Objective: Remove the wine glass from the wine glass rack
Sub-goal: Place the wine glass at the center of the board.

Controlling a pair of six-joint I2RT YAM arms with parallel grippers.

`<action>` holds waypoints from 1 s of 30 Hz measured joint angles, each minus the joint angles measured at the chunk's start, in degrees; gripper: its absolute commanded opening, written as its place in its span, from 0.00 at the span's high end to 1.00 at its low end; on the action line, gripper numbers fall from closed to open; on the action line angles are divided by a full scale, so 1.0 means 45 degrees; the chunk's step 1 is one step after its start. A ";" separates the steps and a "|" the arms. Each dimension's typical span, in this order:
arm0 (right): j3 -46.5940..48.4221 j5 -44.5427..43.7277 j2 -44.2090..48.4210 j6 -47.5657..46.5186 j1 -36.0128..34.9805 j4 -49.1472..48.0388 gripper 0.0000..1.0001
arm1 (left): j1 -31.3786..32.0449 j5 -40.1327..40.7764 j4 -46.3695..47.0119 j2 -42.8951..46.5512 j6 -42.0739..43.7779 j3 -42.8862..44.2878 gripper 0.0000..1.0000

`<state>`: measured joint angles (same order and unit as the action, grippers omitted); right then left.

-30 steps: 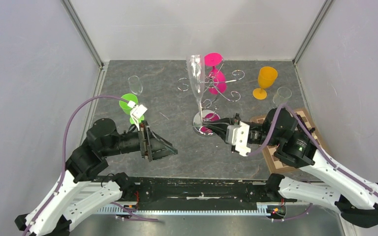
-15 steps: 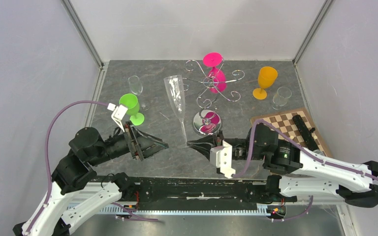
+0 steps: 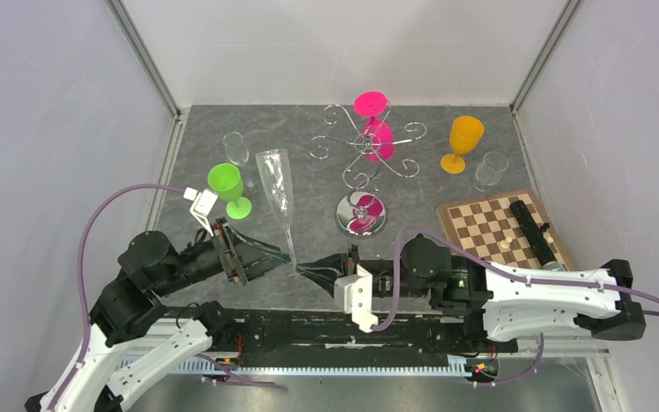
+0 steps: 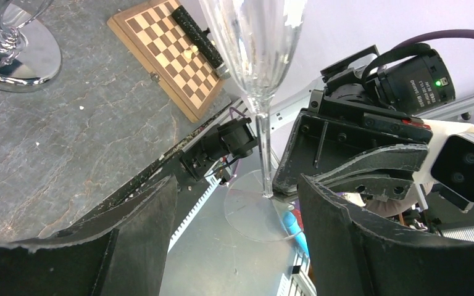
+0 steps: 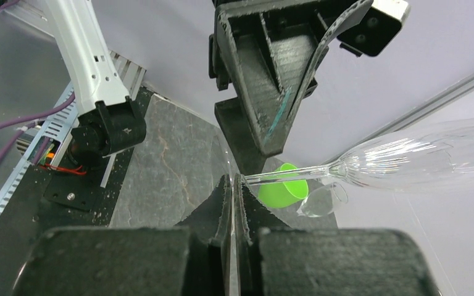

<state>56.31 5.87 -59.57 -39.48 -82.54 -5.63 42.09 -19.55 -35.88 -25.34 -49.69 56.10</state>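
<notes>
A clear fluted wine glass (image 3: 276, 184) leans over the table's near left, well clear of the chrome wine glass rack (image 3: 367, 148). My right gripper (image 3: 306, 269) is shut on the glass's flat foot (image 4: 257, 210), which sits edge-on between its fingertips (image 5: 232, 179). The stem (image 5: 290, 174) runs off to the right of the jaws to the bowl (image 5: 419, 157). My left gripper (image 4: 237, 191) is open, and the stem (image 4: 263, 154) stands a little beyond its two fingers without touching them. A pink glass (image 3: 377, 130) still hangs on the rack.
A green cup (image 3: 227, 184) and a small clear glass (image 3: 236, 148) stand at the left. An orange goblet (image 3: 463, 142) and another clear glass (image 3: 491, 167) are at the back right. A chessboard (image 3: 491, 230) lies at the right. The rack's mirrored base (image 3: 362, 215) is mid-table.
My right arm has drawn back and leftward from the rack toward the near edge, carrying the clear glass. The left arm shifted back and stayed open, now beside the stem.
</notes>
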 measured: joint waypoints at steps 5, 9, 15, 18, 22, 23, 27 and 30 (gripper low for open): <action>0.0000 -0.0418 -0.0374 0.0010 -0.0287 -0.0719 1.00 | 0.0000 0.0000 0.0005 0.0204 -0.0034 -0.0214 0.23; 0.0000 -0.0704 -0.0665 0.0024 -0.0593 -0.1030 1.00 | 0.0000 -0.0005 0.0117 0.0345 -0.0233 -0.0413 0.24; -0.0005 -0.0996 -0.0831 0.0107 -0.1010 -0.1423 1.00 | 0.0000 -0.0005 0.0491 0.0423 -0.0520 -0.0685 0.34; -0.0005 -0.1229 -0.0933 0.0107 -0.1180 -0.1651 1.00 | 0.0000 -0.0019 0.0738 0.0423 -0.0670 -0.0806 0.44; -0.0034 -0.1515 -0.1156 0.0112 -0.1287 -0.1797 1.00 | 0.0000 -0.0034 0.1005 0.0418 -0.0758 -0.0865 0.60; -0.0068 -0.1554 -0.1190 0.0107 -0.1307 -0.1826 1.00 | 0.0000 -0.0039 0.1044 0.0418 -0.0767 -0.0869 0.64; -0.0325 -0.1724 -0.1263 0.0112 -0.1326 -0.2006 1.00 | 0.0000 -0.0083 0.1214 0.0369 -0.0826 -0.0889 0.92; -0.0544 -0.1957 -0.1273 0.0107 -0.1336 -0.2278 1.00 | 0.0000 -0.0141 0.1394 0.0262 -0.0869 -0.0894 0.98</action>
<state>53.87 -2.94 -65.30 -39.00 -88.55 -15.88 42.09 -20.18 -29.61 -24.16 -53.60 52.07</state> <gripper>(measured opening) 0.007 0.083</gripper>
